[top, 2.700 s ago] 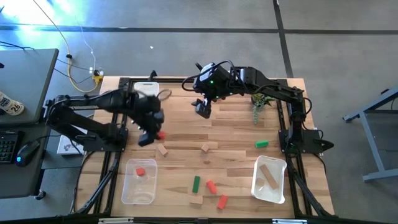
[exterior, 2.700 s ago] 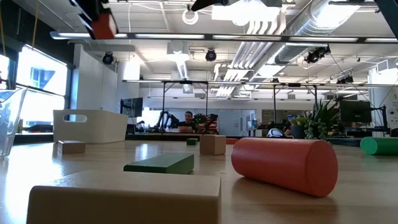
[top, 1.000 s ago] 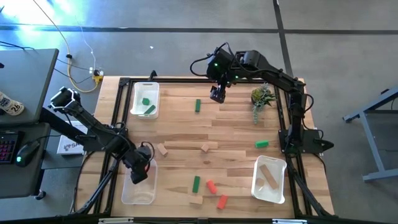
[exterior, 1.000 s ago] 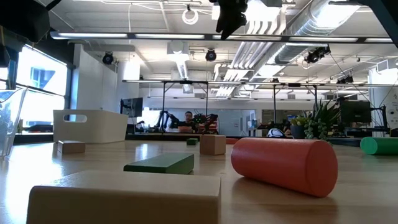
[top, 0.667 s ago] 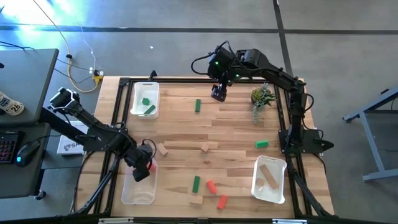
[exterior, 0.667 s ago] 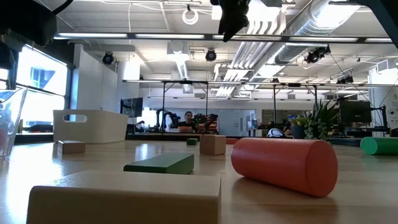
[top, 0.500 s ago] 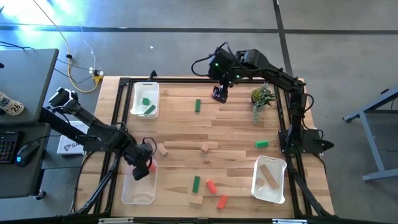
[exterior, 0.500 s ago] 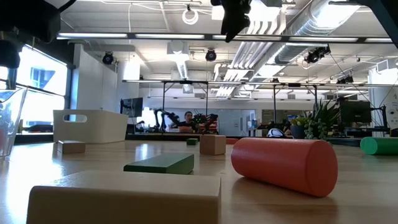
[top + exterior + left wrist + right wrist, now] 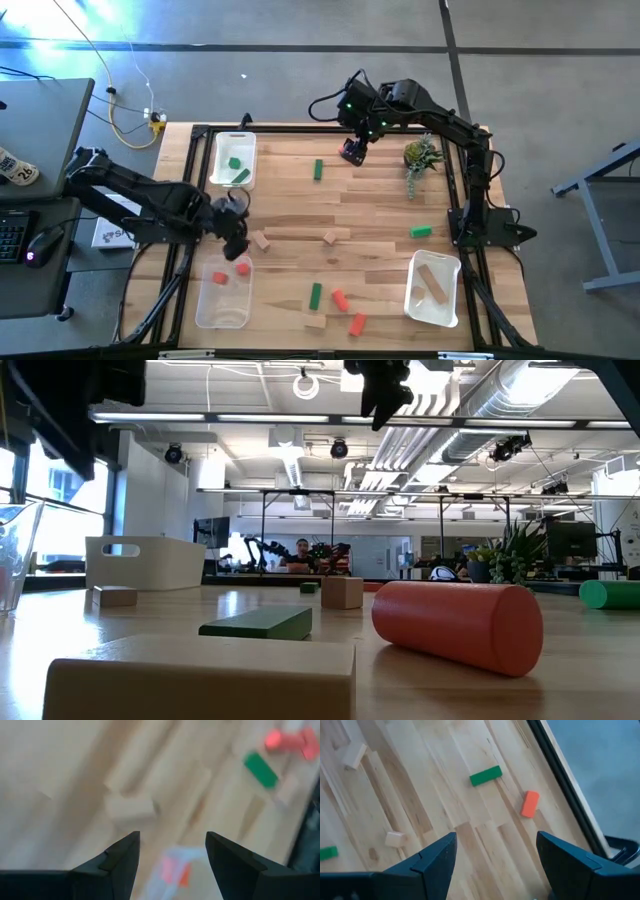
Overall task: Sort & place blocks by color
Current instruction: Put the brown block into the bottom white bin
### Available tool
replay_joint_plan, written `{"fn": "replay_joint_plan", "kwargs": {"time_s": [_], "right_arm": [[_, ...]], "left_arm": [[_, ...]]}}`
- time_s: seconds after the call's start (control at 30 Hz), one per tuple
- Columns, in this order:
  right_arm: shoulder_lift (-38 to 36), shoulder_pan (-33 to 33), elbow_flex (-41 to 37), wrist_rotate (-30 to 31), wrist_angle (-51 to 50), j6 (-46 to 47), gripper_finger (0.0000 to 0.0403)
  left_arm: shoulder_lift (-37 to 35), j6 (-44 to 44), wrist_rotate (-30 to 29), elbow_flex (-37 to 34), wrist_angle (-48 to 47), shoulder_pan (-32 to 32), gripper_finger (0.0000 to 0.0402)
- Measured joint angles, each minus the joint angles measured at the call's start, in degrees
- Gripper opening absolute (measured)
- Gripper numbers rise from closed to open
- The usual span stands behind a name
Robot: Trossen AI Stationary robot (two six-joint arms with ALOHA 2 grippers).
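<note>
My left gripper (image 9: 235, 232) hangs open over bare wood just beyond the near-left clear tray (image 9: 205, 310), touching nothing. Two red blocks (image 9: 219, 278) (image 9: 243, 267) lie in that tray. A tan block (image 9: 261, 240) (image 9: 130, 810) lies beside the left gripper. My right gripper (image 9: 350, 152) hovers open, high at the far middle, near a green bar (image 9: 318, 170). Loose on the table lie a tan block (image 9: 329, 237), a green cylinder (image 9: 420, 231), a green bar (image 9: 315, 295), two red blocks (image 9: 339, 299) (image 9: 357, 323) and a tan block (image 9: 316, 321).
A far-left tray (image 9: 218, 175) holds two green blocks. A near-right tray (image 9: 415, 300) holds a long tan block. A small spiky plant (image 9: 420, 158) stands at the far right, close to the right arm. Black frame rails run along the table's left and right sides.
My left gripper has gone toward the near-left tray, coming down and opening. A second red block now lies in the tray's far right corner, where the gripper let it go.
</note>
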Motion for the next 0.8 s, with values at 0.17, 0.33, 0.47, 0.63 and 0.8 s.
{"fn": "replay_joint_plan", "kwargs": {"time_s": [0.17, 0.33, 0.47, 0.63, 0.8], "right_arm": [[0.0, 0.13, 0.0, -0.69, -0.68, 4.0, 0.0261], [0.0, 0.67, 0.0, -0.93, -1.92, 7.91, 0.0261], [0.0, 1.61, 0.0, -0.2, -1.95, 11.02, 0.0261], [0.0, 3.13, 0.0, 0.34, -1.95, 14.24, 0.0261], [0.04, 4.59, 0.0, 2.7, -1.95, 17.0, 0.0261]], "left_arm": [[-1.6, 5.49, -6.28, 0.0, 0.83, 7.31, 0.0212], [-1.99, 11.01, -8.58, 0.0, 7.67, 14.81, 0.0212], [-1.99, 16.53, -8.58, 0.0, 17.05, 20.07, 0.0212], [-1.99, 24.92, -8.35, 0.0, 27.31, 25.48, 0.0212], [-1.99, 31.24, -7.03, 0.0, 32.77, 30.09, 0.0212]]}}
